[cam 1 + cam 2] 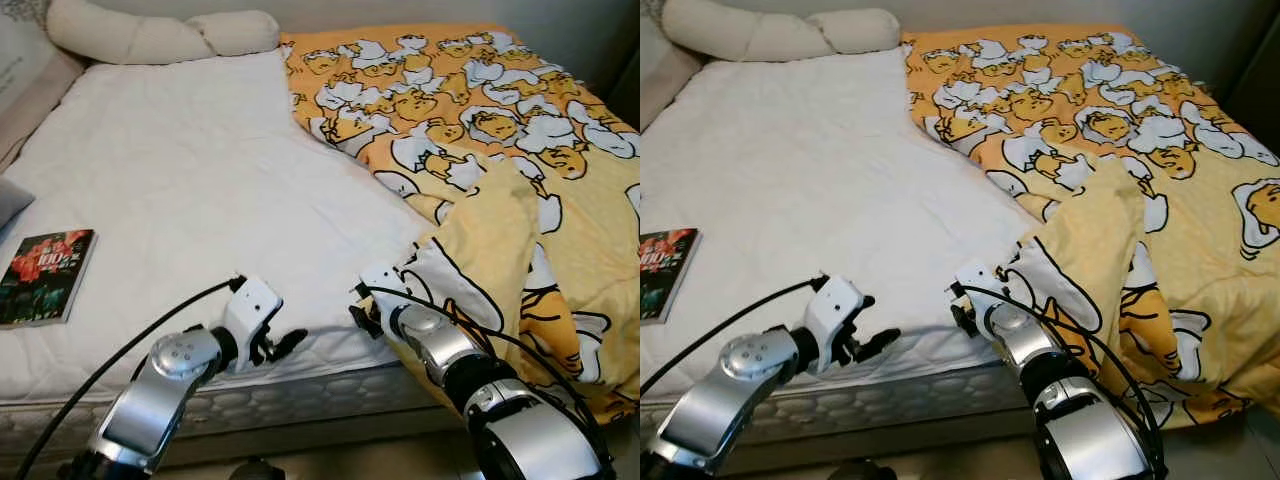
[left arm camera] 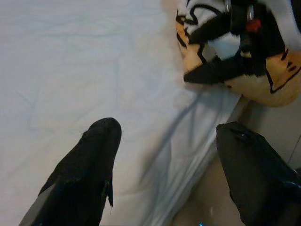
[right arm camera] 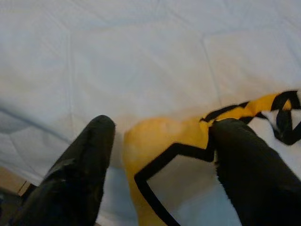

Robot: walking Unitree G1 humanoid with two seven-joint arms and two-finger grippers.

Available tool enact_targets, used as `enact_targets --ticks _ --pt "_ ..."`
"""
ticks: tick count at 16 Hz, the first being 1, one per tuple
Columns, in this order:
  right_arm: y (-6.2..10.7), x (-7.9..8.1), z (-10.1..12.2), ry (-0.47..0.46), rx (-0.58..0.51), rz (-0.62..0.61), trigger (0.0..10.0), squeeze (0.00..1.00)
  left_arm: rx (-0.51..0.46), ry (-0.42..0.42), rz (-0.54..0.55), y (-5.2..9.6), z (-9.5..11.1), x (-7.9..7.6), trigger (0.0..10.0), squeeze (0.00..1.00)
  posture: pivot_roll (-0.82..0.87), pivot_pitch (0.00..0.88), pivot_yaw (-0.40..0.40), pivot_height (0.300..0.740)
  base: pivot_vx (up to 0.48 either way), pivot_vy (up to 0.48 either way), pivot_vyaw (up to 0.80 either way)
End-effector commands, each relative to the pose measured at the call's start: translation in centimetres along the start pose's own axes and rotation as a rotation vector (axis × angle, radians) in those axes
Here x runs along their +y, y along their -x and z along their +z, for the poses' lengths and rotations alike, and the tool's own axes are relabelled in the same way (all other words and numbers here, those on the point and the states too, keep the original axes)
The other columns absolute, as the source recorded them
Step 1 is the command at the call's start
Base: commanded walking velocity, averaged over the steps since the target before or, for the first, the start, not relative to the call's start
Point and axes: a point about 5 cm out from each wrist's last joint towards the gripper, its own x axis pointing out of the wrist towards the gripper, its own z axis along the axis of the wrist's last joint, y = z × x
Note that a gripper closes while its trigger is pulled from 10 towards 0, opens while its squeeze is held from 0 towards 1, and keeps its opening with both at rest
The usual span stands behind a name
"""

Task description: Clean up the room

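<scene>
A yellow duvet (image 1: 480,130) printed with white cartoon figures lies bunched over the right half of the bed, leaving the white mattress (image 1: 180,170) bare on the left. One duvet corner (image 3: 160,141) hangs near the mattress's front edge. My right gripper (image 1: 365,312) is open at that corner, a finger on each side of the fabric in the right wrist view. My left gripper (image 1: 278,345) is open over the mattress's front edge with nothing between its fingers. A book (image 1: 45,275) with a dark red cover lies flat on the mattress at front left.
A long cream pillow (image 1: 150,35) lies across the head of the bed. Another pillow (image 1: 25,70) is at the far left edge. The bed's quilted side (image 1: 300,395) drops to a light floor (image 1: 350,460) directly in front of me.
</scene>
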Motion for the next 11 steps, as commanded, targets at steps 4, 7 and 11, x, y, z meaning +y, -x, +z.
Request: enact_targets --ticks 4,7,11 --pt "-0.08 -0.04 -0.58 0.033 0.029 -0.018 3.6 0.0 0.006 -0.006 -0.002 0.02 0.16 0.25 10.0 0.0 0.07 0.027 0.041 0.74 0.0 0.0 0.0" --pt "-0.07 -0.17 -0.77 0.024 0.034 -0.034 2.9 0.0 0.009 -0.008 -0.01 0.27 0.12 0.25 10.0 0.0 0.07 0.035 0.042 0.74 0.0 0.0 0.0" --pt "-0.06 -0.62 -0.18 0.001 0.007 -0.053 0.6 0.0 0.025 -0.008 -0.047 0.5 -0.05 0.16 10.0 0.0 0.07 0.036 0.045 0.74 0.0 0.0 0.0"
